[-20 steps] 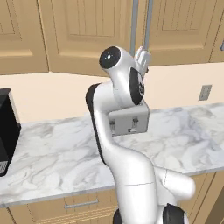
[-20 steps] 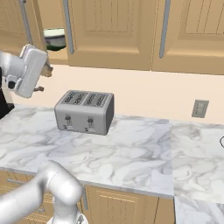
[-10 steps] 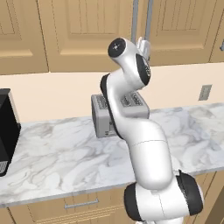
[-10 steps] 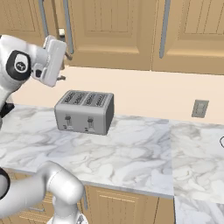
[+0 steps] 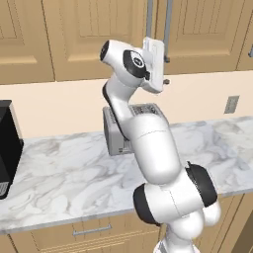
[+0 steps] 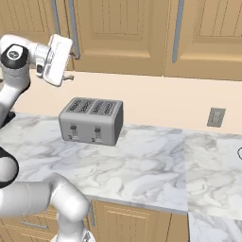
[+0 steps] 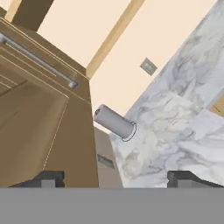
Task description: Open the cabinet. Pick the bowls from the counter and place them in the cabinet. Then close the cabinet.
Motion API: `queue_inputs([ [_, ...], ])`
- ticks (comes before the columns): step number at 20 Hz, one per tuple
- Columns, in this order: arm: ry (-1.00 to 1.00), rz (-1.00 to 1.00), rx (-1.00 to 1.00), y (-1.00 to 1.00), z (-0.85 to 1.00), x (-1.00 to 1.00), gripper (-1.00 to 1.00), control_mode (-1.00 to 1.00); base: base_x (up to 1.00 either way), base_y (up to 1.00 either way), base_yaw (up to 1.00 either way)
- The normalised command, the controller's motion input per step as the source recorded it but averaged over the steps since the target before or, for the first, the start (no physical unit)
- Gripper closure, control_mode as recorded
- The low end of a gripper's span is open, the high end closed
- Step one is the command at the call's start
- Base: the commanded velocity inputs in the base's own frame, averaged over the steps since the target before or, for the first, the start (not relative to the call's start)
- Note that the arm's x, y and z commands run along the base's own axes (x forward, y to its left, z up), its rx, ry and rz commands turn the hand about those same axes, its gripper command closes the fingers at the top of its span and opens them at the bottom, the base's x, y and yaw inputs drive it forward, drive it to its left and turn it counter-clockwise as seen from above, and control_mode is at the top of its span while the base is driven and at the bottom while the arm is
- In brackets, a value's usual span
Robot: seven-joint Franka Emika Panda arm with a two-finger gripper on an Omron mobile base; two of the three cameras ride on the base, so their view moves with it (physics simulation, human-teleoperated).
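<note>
Now, from the left base view, my arm rises from the lower right and bends back toward the wall, and my hand (image 5: pixel 165 80) is up high, just below the bottom end of the cabinet (image 5: pixel 99 34) handles (image 5: pixel 167 29). Both panelled doors look shut, their silver bars side by side at the middle. My arm stands in front of the toaster (image 5: pixel 118 131), which sits on the marbled table (image 5: pixel 64 173) near the wall. A black appliance (image 5: pixel 7 146) stands at the left edge, and a wall outlet (image 5: pixel 231 104) is off to the right.

From the right base view, my hand (image 6: pixel 69 77) is at the upper left, close under the long silver handle (image 6: pixel 73 28) of the cabinet (image 6: pixel 123 33). I cannot tell from here whether the fingers touch anything. The toaster (image 6: pixel 92 120) stands clear on the table (image 6: pixel 142 160), below and to the right of my hand, with the outlet (image 6: pixel 216 116) well to the right.

In the hand view, my two dark fingertips (image 7: pixel 48 178) sit far apart at the bottom, spread with nothing between them. The wooden cabinet door (image 7: pixel 39 127) fills the left side, a silver bar handle (image 7: pixel 39 59) running along it. A short grey cylinder (image 7: pixel 114 123) juts out by the door's edge, over the marbled table (image 7: pixel 175 113).
</note>
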Motion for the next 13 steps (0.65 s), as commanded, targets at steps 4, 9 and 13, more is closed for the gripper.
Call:
queue_inputs([
  [4,0.0,-0.51,-0.22,1.0,0.0,1.0,-1.0,-1.0,0.0,0.0,0.0],
  [9,0.0,-0.51,-0.21,1.0,-0.01,1.0,-1.0,-1.0,0.0,0.0,0.0],
  [13,0.04,-0.29,-0.1,0.6,-0.08,1.0,-1.0,-1.0,0.0,0.0,0.0],
])
